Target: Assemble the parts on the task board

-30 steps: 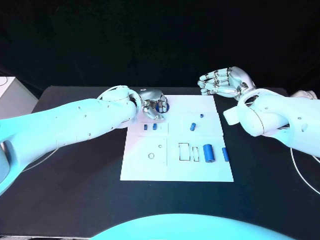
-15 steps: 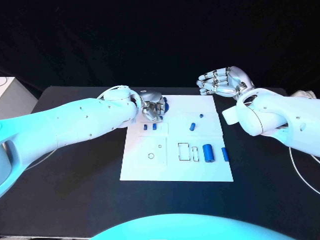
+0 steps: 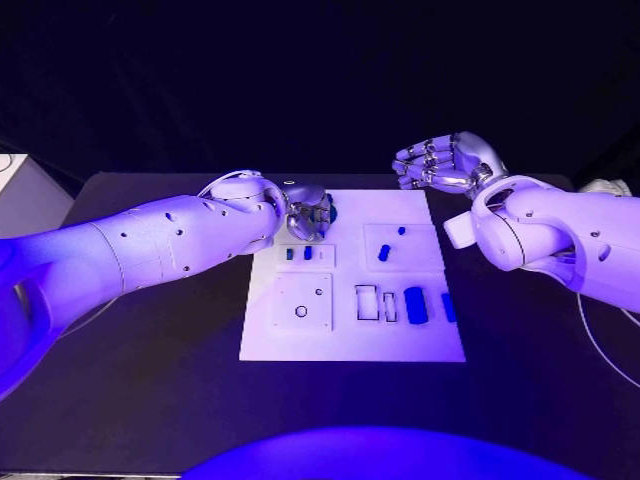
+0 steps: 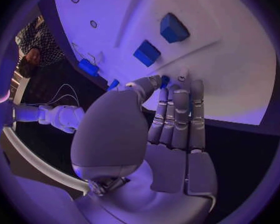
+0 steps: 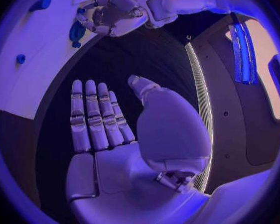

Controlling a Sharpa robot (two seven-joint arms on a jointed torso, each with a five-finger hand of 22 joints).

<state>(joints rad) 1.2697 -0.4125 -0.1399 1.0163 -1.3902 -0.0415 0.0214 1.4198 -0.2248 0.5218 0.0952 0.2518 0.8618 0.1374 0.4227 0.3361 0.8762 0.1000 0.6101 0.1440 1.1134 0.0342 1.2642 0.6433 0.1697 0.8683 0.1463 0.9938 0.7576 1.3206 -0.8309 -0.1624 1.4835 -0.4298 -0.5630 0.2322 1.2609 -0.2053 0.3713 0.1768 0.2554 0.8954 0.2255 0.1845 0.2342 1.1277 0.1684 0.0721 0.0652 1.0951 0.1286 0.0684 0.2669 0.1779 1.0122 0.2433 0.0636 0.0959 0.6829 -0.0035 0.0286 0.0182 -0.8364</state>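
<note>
1. I have the left hand (image 3: 309, 212) down at the far left corner of the board (image 3: 352, 345), which lies in the middle of the black counter (image 3: 147, 380).
2. In the left wrist view the fingers (image 4: 177, 109) lie straight and close together, thumb tip meeting them at a small blue part (image 4: 165, 80) against the board. From the head view I also see a dark blue piece (image 3: 330, 213) at the hand's edge. I cannot tell whether the hand pinches the part or just touches it.
3. The right hand (image 3: 443, 162) hangs above the counter beyond the board's far right corner, touching nothing. Its fingers look curled in the head view, yet the right wrist view shows them (image 5: 93, 117) straight, thumb apart, palm bare; I read it as released.
4. Two small blocks (image 3: 299, 253) stand just near the left hand on the board.
5. A slim peg (image 3: 402, 231) and a short part (image 3: 385, 253) lie in the far right square.
6. A cylinder (image 3: 415, 305) and a thin bar (image 3: 447, 307) lie side by side at the right edge.
</note>
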